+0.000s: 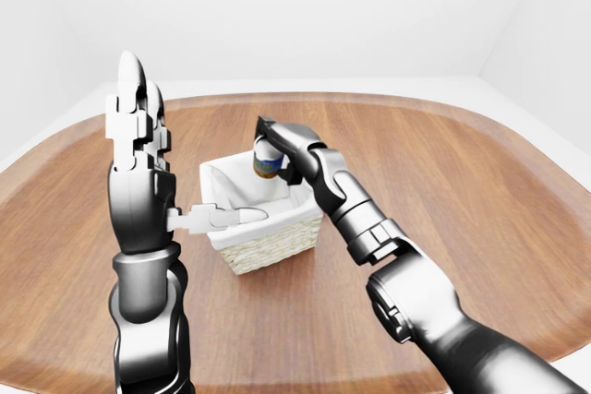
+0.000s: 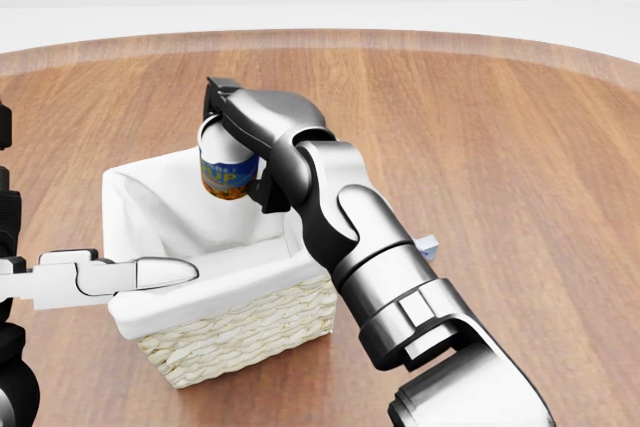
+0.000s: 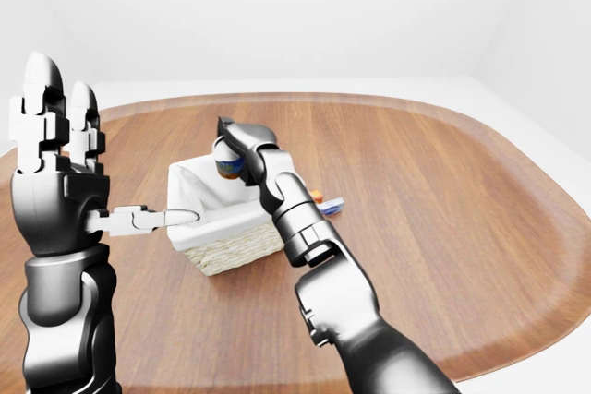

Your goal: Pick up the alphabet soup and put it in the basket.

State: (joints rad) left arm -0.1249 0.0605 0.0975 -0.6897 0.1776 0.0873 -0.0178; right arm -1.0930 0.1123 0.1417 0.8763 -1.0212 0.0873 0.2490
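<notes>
The right hand (image 2: 232,122) has its dark fingers wrapped round the upper part of the alphabet soup can (image 2: 228,172), gripping it from above and from the side so that the can hangs upright with its printed label facing the head camera. The can is in the air over the open inside of the wicker basket (image 2: 240,332), just above the white cloth lining (image 2: 160,212) and not touching it; holding it this high looks meant to clear the rim before it goes down. The basket stands toward the middle of the round wooden table (image 2: 500,147), a little nearer the robot's edge than the far one, its open mouth turned up to receive the can. The right forearm reaches across the basket's right corner, which is why part of that wall is hidden in the head view. The left hand (image 1: 138,126) is raised with its two long fingers straight up and pressed side by side, holding nothing, while its white thumb (image 2: 110,275) sticks out sideways over the basket's near rim (probably just parked out of the way, though it does crowd the opening). Something small with orange and blue on it (image 3: 325,200) lies on the table just beyond the right arm; what it is cannot be told.
</notes>
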